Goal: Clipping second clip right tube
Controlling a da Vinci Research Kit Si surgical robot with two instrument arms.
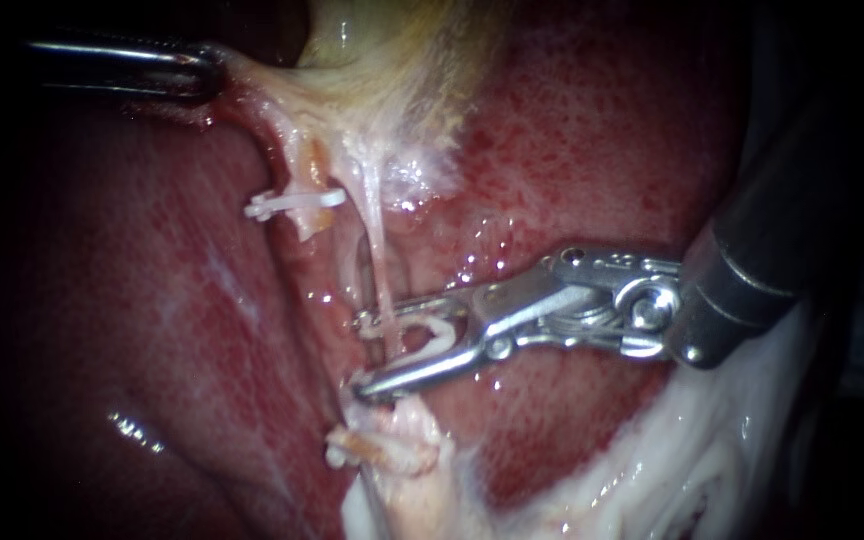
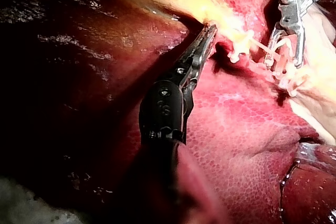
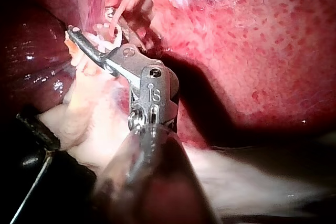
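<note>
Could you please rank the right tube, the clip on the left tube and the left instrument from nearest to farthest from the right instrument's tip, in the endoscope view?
1. The right tube: runs through the loaded clip at the tip of the right instrument.
2. The clip on the left tube: up and to the left.
3. The left instrument: far upper left, gripping the gallbladder.

A thin, pale right tube [image 1: 377,240] runs taut and nearly upright. Low on it sits a white clip [image 1: 439,335], unclosed, its mouth at the tube, held between the right instrument's [image 1: 360,352] spread jaws.
</note>
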